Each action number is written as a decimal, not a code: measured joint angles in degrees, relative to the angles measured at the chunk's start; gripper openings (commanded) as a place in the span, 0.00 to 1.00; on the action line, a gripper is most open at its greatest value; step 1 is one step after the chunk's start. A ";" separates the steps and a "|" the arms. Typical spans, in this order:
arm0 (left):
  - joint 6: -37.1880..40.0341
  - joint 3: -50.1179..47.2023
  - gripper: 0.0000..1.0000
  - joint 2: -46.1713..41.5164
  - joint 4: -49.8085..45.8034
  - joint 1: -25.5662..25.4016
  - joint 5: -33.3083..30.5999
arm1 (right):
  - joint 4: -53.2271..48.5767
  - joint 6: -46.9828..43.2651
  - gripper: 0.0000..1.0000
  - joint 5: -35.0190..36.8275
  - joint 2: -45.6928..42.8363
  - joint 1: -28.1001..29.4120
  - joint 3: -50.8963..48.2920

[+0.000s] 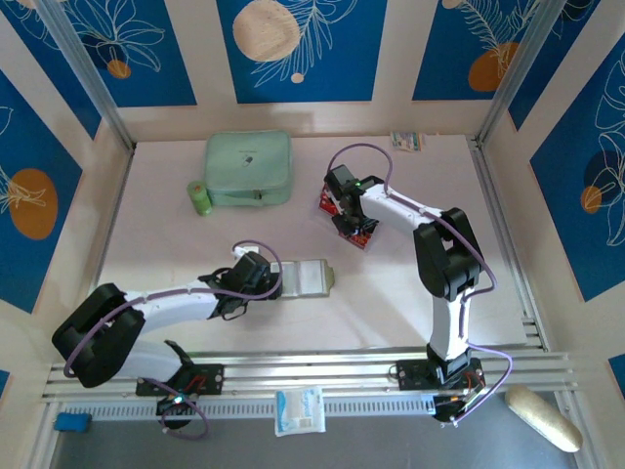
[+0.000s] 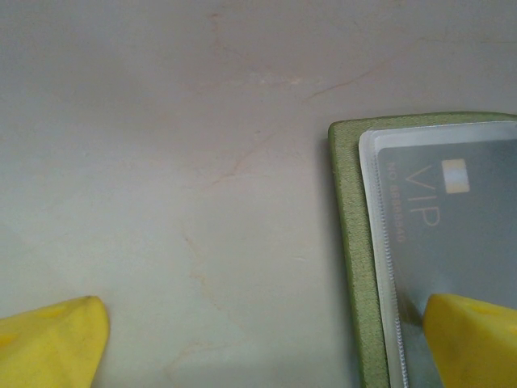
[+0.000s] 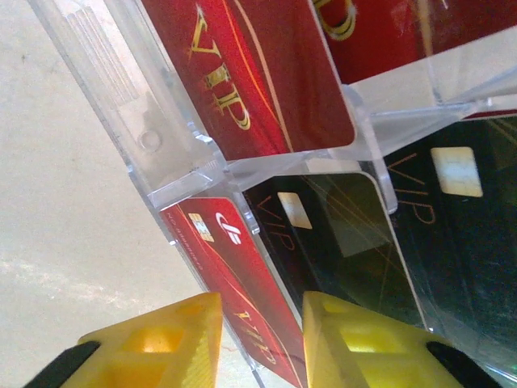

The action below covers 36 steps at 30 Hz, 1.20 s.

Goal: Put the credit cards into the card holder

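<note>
Two arms work over the pale tabletop (image 1: pixel 166 234). The left arm lies low and stretches rightward, with its left end effector (image 1: pixel 271 283) at the left end of the open card holder (image 1: pixel 311 277), which lies flat near the middle. The right arm stands tall with a bent elbow and leans back and left, setting the right end effector (image 1: pixel 354 220) over the clear tray (image 1: pixel 371 234) that holds the credit cards (image 1: pixel 330 203). A mint-green zip case (image 1: pixel 249 168) sits farther back.

Up close, the left wrist view has the yellow fingers (image 2: pixel 472 339) spread wide, holding nothing. One of them rests over the holder's clear pocket, where a grey card (image 2: pixel 452 218) reads "VIP". The small print along its edge is too faint to read.

From the right wrist, red and black cards stand in the tray's compartments, each marked "VIP" in gold, some beside a chip. The yellow fingers (image 3: pixel 153 339) straddle the lower red card (image 3: pixel 230 275) with a narrow gap between them. Whether they pinch it I cannot tell.
</note>
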 measured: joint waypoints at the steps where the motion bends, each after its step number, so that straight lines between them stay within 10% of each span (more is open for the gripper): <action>1: -0.02 0.00 1.00 0.00 0.00 0.00 0.00 | -0.02 -0.11 0.25 -0.37 0.00 -0.07 0.00; 10: -0.02 0.00 1.00 0.00 0.02 0.00 0.00 | -0.22 -0.74 0.00 -1.97 -0.26 -0.31 0.02; 36: 0.00 0.00 1.00 -0.02 -0.22 0.00 -0.22 | -1.84 2.75 0.00 -13.94 -11.98 1.86 0.28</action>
